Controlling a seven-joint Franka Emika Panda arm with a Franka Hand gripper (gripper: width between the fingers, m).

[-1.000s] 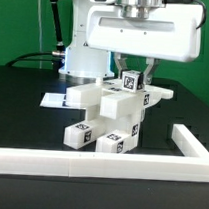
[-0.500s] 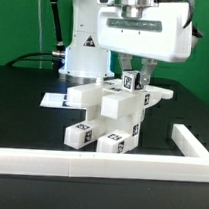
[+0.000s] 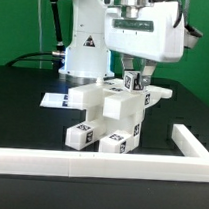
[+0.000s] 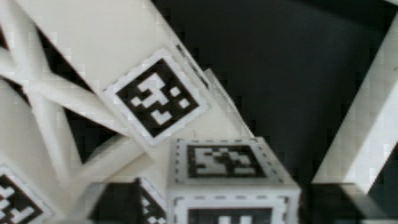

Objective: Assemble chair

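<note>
My gripper (image 3: 135, 72) hangs over the chair (image 3: 110, 118), its 2 fingers (image 3: 125, 70) straddling the tagged block at the chair's top. I cannot tell whether the pads press on that block or stand just off it, so I cannot say whether anything is held.

The chair sits mid-table on the black table (image 3: 21, 122). The white border rail (image 3: 89, 164) runs along the near edge and turns toward the far side on the exterior view's right. Only a narrow strip of bare top lies between the chair's near feet and the rail. There is much more free room on the exterior view's left. The marker board (image 3: 55, 99) lies flat just beside the chair on that side.

No words are readable. The only markings are black-and-white square tags on the blocks and a dark triangular sign (image 3: 84, 41) on my arm's base.

The parts are matte white plastic, blocky and square-edged. In the wrist view a tagged cube (image 4: 217, 165) is close up among slanting white bars (image 4: 45, 90), and its print is blurred.
</note>
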